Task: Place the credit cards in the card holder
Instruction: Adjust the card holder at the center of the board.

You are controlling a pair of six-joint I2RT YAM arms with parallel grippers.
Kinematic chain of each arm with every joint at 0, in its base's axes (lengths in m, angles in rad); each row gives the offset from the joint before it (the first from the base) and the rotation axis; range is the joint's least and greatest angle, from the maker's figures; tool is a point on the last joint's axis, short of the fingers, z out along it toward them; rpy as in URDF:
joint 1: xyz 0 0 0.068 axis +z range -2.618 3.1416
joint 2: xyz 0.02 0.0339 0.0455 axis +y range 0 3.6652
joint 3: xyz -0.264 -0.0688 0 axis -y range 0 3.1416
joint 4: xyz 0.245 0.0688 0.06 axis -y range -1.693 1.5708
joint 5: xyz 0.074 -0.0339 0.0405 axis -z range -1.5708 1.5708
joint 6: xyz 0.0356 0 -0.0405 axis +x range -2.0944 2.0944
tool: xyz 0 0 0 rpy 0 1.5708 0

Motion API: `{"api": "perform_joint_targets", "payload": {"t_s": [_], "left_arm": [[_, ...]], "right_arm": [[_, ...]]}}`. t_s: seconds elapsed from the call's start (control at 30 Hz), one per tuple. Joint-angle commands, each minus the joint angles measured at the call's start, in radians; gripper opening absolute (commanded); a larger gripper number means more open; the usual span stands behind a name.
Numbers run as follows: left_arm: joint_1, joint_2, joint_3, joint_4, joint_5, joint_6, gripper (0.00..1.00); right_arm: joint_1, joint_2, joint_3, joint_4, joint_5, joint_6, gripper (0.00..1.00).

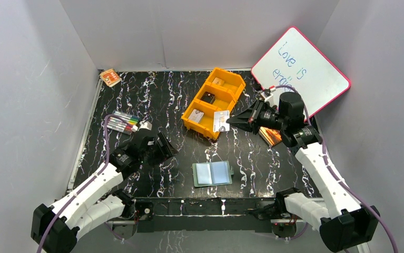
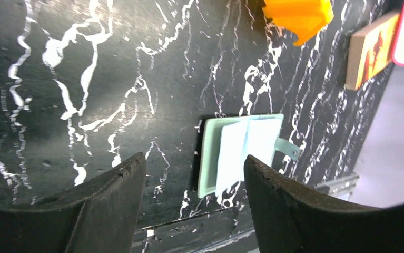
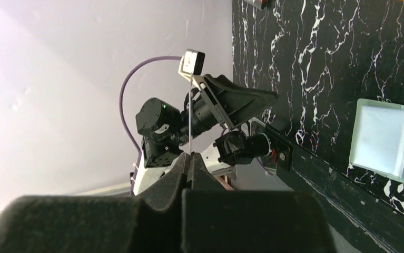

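While right jaws pinch a card point(image 1: 221, 120), card holder point(image 1: 213, 173) lies open

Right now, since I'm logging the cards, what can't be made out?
Top view: cards in the tray too small to read.
Right wrist: card in the right hand seen edge-on, face hidden.
Left wrist: tray cut off by the top edge.

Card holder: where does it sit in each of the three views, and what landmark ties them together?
Top external: card holder lies open, bottom centre, near the front edge.
Left wrist: card holder centre-right, just past the open left gripper.
Right wrist: card holder cut off by the right edge, mid-height.
Shared landmark: the black white-veined table top.
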Motion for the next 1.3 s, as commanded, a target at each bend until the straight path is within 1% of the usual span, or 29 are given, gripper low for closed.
{"api": "perform_joint_targets", "payload": {"t_s": [0.0, 0.1, 0.17, 0.2, 0.27, 0.33, 0.37, 0.43, 0.53, 0.67, 0.73, 0.87, 1.0, 1.13, 1.27], "left_arm": [[0.002, -0.003, -0.041, 0.094, 0.164, 0.004, 0.67], [-0.015, 0.016, -0.044, 0.124, 0.186, 0.001, 0.69], [-0.039, 0.024, -0.049, 0.148, 0.184, -0.003, 0.71], [-0.051, 0.028, -0.052, 0.16, 0.18, -0.006, 0.72], [-0.08, 0.037, -0.061, 0.19, 0.176, -0.016, 0.77], [-0.11, 0.055, -0.072, 0.226, 0.174, -0.023, 0.81], [-0.126, 0.07, -0.073, 0.243, 0.175, -0.027, 0.82], [-0.158, 0.108, -0.067, 0.275, 0.173, -0.026, 0.83], [-0.198, 0.186, -0.033, 0.296, 0.148, -0.018, 0.83], [-0.206, 0.274, 0.009, 0.295, 0.121, -0.022, 0.8], [-0.206, 0.316, 0.015, 0.293, 0.113, -0.028, 0.78], [-0.208, 0.402, 0.022, 0.295, 0.114, -0.022, 0.75], [-0.209, 0.469, 0.035, 0.302, 0.117, -0.005, 0.73], [-0.209, 0.523, 0.059, 0.306, 0.125, 0.029, 0.71], [-0.207, 0.601, 0.101, 0.29, 0.119, 0.07, 0.63]], "right_arm": [[-0.005, -0.041, -0.036, -0.011, -0.073, -0.032, 0.0], [-0.005, -0.067, -0.063, 0.01, -0.08, -0.01, 0.0], [-0.005, -0.073, -0.06, -0.019, -0.055, -0.054, 0.0], [-0.005, -0.075, -0.045, -0.053, -0.025, -0.114, 0.0], [-0.004, -0.066, 0.006, -0.18, 0.059, -0.343, 0.0], [-0.004, -0.057, 0.027, -0.284, 0.136, -0.532, 0.0], [-0.002, -0.058, 0.011, -0.309, 0.161, -0.596, 0.0], [0.031, -0.074, -0.052, -0.298, 0.187, -0.679, 0.0], [0.059, -0.091, -0.192, -0.235, 0.189, -0.706, 0.0], [0.091, -0.084, -0.287, -0.133, 0.182, -0.705, 0.0], [0.113, -0.055, -0.299, -0.104, 0.186, -0.712, 0.0], [0.147, 0.015, -0.3, -0.098, 0.222, -0.729, 0.0], [0.167, 0.016, -0.31, -0.062, 0.229, -0.715, 0.0], [0.182, 0.02, -0.306, -0.07, 0.271, -0.724, 0.0], [0.193, 0.007, -0.342, -0.042, 0.319, -0.728, 0.0]]}}
